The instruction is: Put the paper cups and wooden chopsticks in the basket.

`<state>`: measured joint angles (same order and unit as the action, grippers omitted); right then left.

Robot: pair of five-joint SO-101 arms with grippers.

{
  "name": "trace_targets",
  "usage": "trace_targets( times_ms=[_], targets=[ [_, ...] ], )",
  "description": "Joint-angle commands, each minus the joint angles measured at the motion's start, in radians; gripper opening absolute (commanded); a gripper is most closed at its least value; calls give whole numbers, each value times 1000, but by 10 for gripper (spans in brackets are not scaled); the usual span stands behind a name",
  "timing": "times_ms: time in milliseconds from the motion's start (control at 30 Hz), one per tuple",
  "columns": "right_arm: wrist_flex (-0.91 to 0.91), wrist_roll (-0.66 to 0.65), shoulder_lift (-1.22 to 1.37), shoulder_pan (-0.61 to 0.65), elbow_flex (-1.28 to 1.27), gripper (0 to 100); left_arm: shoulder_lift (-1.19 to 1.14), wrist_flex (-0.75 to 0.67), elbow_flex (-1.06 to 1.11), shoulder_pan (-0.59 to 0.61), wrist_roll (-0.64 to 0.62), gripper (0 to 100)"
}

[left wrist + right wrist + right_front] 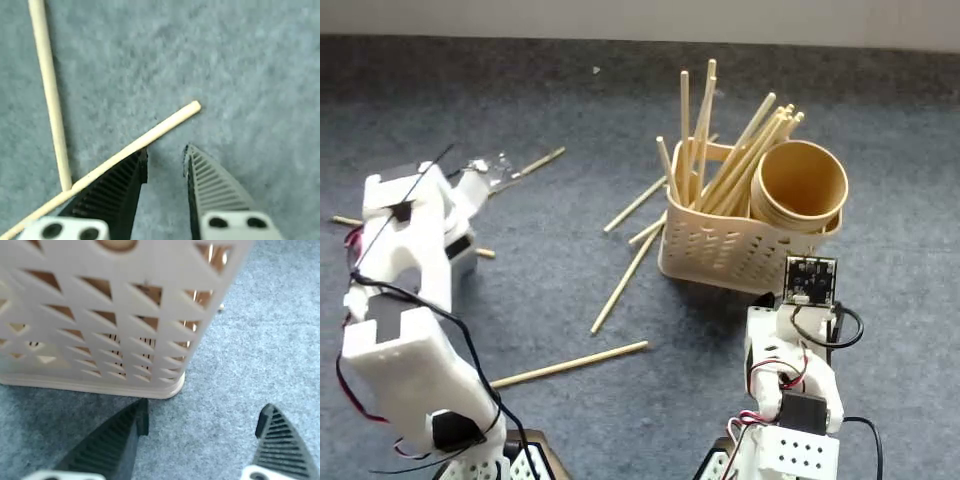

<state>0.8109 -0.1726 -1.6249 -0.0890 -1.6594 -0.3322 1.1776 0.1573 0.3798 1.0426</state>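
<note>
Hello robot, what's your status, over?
Left gripper open at a chopstick. Right gripper open beside basket. Cups in basket; more chopsticks loose on table.

The way straight ahead of the right gripper (202, 417) is blocked by the lattice wall of the basket (100, 315), which stands close before its widely parted fingers; bare carpet (250, 340) is left past the basket's corner. The basket's mouth is crowded by standing chopsticks (705, 150) and stacked paper cups (805, 185). Between the arms, the carpet is crossed by loose chopsticks (570, 363). A chopstick (130, 147) is laid across one fingertip of the left gripper (165, 152), whose narrow gap is unobstructed
</note>
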Motion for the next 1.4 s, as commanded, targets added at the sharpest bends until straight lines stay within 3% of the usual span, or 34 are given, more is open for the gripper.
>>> trace_targets(
  times_ms=[0, 200, 300, 367, 467, 600, 700, 867, 967, 1200, 1367],
  targets=[
    [-21, 3, 4, 2, -21, 336, 21, -77, -31, -91, -87, 137],
    [-21, 3, 4, 2, -21, 336, 25, -167, -117, -153, -181, 137],
    [-21, 3, 4, -1, -21, 336, 31, -164, -199, -105, -181, 145],
    [-21, 3, 4, -1, -21, 336, 27, -91, -249, -50, -178, 185],
    [-21, 3, 4, -1, -21, 336, 22, 0, -323, 61, -103, 246],
    [-21, 3, 4, -1, -21, 336, 21, -5, -352, 174, 63, 250],
    [-21, 3, 4, -1, -21, 336, 21, 8, -306, 200, 166, 233],
    [-21, 3, 4, -1, -21, 336, 19, 3, -223, 197, 183, 224],
    [-21, 3, 4, -1, -21, 336, 19, -80, -157, 168, 175, 224],
    [-16, 3, 4, -1, -21, 336, -85, -422, -81, 93, 46, 224],
    [-16, 3, 4, -1, -21, 336, -229, -451, -245, 70, 26, 226]
  ],
)
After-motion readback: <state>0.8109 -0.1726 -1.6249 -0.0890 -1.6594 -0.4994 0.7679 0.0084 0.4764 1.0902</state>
